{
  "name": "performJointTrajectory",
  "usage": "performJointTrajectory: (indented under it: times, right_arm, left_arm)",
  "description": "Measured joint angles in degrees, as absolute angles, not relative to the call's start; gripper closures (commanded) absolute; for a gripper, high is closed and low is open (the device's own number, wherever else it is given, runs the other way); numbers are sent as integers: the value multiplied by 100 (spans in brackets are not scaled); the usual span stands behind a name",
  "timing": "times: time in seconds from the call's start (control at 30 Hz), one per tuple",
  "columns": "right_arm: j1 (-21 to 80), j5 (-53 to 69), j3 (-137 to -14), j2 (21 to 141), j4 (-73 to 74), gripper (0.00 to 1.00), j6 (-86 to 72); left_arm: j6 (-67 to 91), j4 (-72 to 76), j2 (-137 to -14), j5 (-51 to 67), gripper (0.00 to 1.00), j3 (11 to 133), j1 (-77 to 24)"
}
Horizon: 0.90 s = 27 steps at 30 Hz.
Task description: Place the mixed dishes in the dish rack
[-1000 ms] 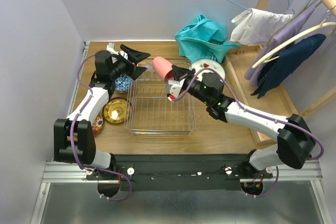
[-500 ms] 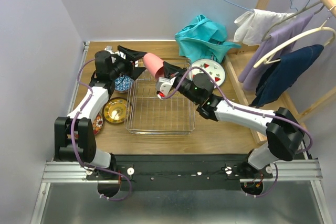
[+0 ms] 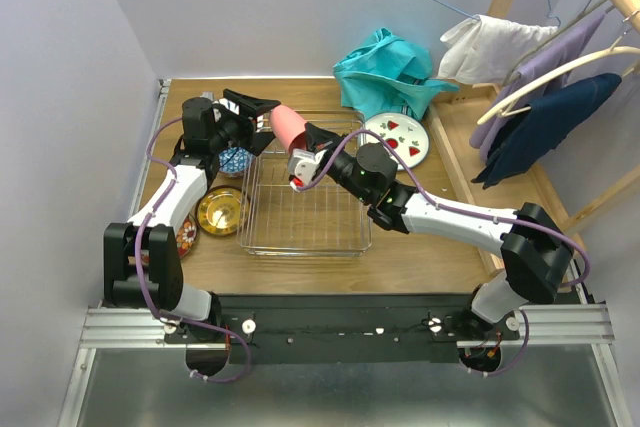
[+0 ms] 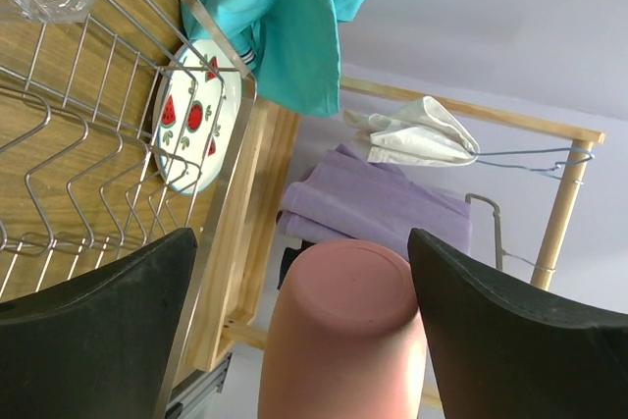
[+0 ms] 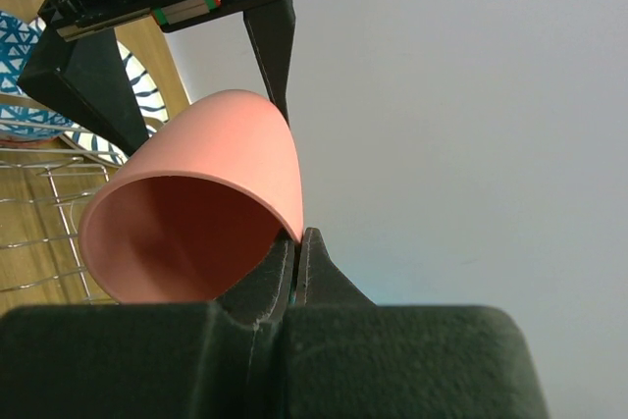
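The right gripper point(image 5: 294, 242) is clamped on the smooth pink cup's point(image 5: 211, 164) rim. The left gripper's point(image 4: 302, 247) jaws stand apart, flanking its base, over the silver wire dish rack's point(image 3: 305, 212) far-left corner.

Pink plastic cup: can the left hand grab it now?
Probably yes. The left hand is open, the pink plastic cup sits between its fingers with nothing in between, while the right hand pinches its rim.
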State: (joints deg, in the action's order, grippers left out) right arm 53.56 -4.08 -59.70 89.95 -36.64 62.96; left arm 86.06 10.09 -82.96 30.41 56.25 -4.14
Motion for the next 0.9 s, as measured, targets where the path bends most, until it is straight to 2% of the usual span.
performJointTrajectory:
  times: [0.33,0.8,0.83,0.9]
  right_arm:
    - [5395,-464,-6136,9266,-3651,100,6171]
    - [5400,-482,-6523,9745,-3629,99,6036]
    - [5402,-489,-6554,9771,-3618,93,6034]
    - [5404,-499,-6595,9804,-3586,61,6029]
  left_arm:
    - [8589,790,-8285,3041,11,5662,-338]
    - [8388,705,-8197,3000,41,5662,-303]
    - [8385,703,-8197,2980,43,5662,-296]
    - [8368,703,-8197,2943,49,5662,-285]
